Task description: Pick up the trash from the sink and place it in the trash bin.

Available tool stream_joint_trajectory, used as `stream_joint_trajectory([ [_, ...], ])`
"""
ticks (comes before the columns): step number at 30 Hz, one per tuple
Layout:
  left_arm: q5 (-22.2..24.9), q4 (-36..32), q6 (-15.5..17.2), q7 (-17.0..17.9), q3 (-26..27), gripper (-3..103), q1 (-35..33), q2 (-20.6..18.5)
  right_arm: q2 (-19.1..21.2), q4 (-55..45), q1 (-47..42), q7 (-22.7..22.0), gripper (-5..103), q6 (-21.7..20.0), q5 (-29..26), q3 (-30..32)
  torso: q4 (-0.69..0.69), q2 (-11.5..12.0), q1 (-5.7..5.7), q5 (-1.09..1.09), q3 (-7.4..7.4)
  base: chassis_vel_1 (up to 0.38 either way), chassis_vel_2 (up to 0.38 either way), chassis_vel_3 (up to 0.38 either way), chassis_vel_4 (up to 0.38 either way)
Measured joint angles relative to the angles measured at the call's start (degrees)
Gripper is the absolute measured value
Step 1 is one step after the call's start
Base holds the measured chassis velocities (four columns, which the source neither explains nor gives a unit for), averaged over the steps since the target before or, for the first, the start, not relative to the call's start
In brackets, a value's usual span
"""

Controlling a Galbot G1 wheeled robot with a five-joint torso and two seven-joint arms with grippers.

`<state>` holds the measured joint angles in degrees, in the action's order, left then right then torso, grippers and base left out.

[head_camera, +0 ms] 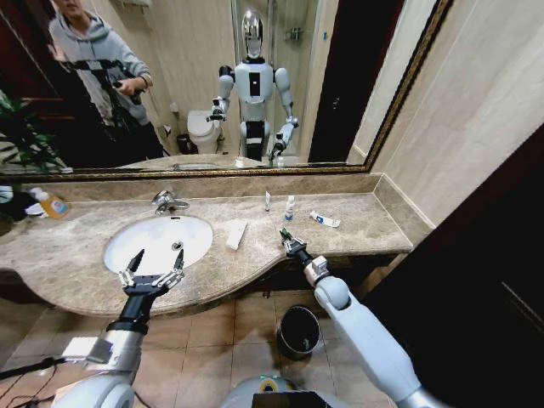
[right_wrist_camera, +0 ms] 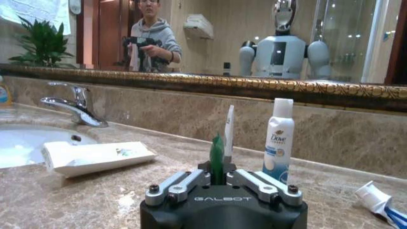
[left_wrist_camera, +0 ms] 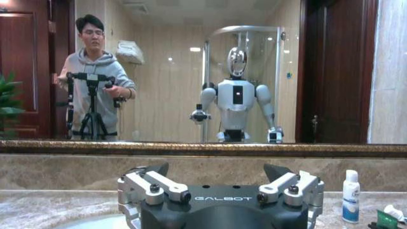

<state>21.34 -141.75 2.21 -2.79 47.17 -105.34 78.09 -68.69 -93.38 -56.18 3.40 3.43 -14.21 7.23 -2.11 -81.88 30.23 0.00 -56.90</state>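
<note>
My right gripper [head_camera: 286,241] [right_wrist_camera: 218,177] is shut on a dark green wrapper, held upright just above the counter right of the sink [head_camera: 127,255] [right_wrist_camera: 19,143]. Between the sink and that gripper lies a white squeeze tube. Farther back stand a slim white vial [head_camera: 267,201] [right_wrist_camera: 228,129] and a white bottle with a blue label [head_camera: 290,208] [left_wrist_camera: 350,196] [right_wrist_camera: 278,140]; a white-blue tube [head_camera: 325,219] [right_wrist_camera: 378,200] lies to their right. Over the sink's front rim my left gripper [head_camera: 153,270] [left_wrist_camera: 216,168] hangs open with nothing in it. The black trash bin [head_camera: 299,331] stands on the floor below the counter.
A chrome faucet [head_camera: 167,202] [right_wrist_camera: 73,106] rises behind the basin. A bottle of orange liquid [head_camera: 53,204] stands at the far left of the counter. A mirror runs along the back wall, and a side wall closes off the counter on the right.
</note>
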Motion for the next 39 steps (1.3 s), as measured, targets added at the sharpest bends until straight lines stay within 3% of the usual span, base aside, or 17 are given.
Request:
stream_joint_trajectory([
  [7, 0.0, 0.0, 0.0, 0.0, 0.0, 100, 0.0, 0.0, 0.14, -0.39, -0.2, -0.12, 8, 0.11, -0.45, 0.21, 0.0, 0.0, 0.0, 0.0, 0.0, 0.0, 0.0, 0.0, 0.0],
  [13, 0.0, 0.0, 0.0, 0.0, 0.01, 100, 0.0, 0.0, 1.93, -4.81, -4.62, 0.33, 8, 0.55, -2.1, 5.51, -0.01, 0.0, 0.0, 0.0, 0.0, 0.0, 0.0, 0.0, 0.0],
  [17, 0.0, 0.0, 0.0, -0.01, 0.0, 100, 0.0, 0.0, 3.81, -9.85, -12.53, 1.09, 8, 3.22, -3.7, 11.36, 0.0, -0.01, 0.0, 0.01, 0.0, 0.0, 0.0, 0.0, 0.0],
  [24, 0.0, 0.0, 0.0, -0.01, 0.0, 100, 0.0, 0.0, 3.74, -11.85, -22.46, 1.35, 8, 7.63, -4.95, 16.79, 0.01, -0.01, -0.01, 0.01, 0.01, 0.0, 0.0, 0.0, 0.0],
  [33, 0.0, 0.0, 0.0, -0.01, 0.0, 100, 0.0, 0.0, 0.63, 1.68, -26.13, 2.7, 8, 14.24, -1.65, 15.9, 0.0, -0.01, -0.01, 0.01, 0.01, 0.0, 0.0, 0.0, 0.0],
  [39, 0.0, 0.0, 0.0, -0.01, 0.0, 100, 0.0, 0.0, -3.94, 21.84, -19.62, 5.27, 8, 17.33, 3.29, 13.52, 0.0, -0.01, 0.0, 0.01, 0.0, 0.0, 0.0, 0.0, 0.0],
])
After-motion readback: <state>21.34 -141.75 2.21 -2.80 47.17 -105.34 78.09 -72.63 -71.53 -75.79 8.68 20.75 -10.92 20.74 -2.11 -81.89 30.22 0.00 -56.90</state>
